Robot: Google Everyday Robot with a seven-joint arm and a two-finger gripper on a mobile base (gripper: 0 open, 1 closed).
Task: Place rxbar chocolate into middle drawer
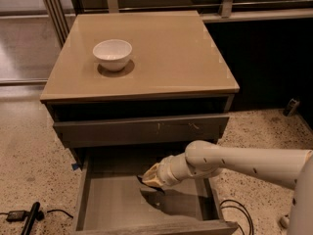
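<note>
Fingers (152, 174) pinched tight into a tan wedge, and there's a dark sliver caught at their tip. I take that for the rxbar chocolate (145, 182), clamped between them, though very little of it shows. The gripper (145, 179) hangs inside the open middle drawer (110, 204), over the back half of its grey floor and a touch right of centre, with the arm reaching in from the right. Its shadow sits on the floor just beneath and in front.

So the step in hand looks like the set-down. My call for doing it well: get low before letting go, so the bar lands flat and doesn't bounce or skid against a side wall. There's open floor to the left and toward the front, so there's no need to crowd the right wall. Let go cleanly, then lift straight up and mind the scratched drawer front (142, 129) overhanging just above the wrist, because a fast pull back could clip it.

Up top, the white bowl (112, 54) sits alone on the tan cabinet top (166, 48), well clear of the action. No bar lies on the drawer floor yet.
</note>
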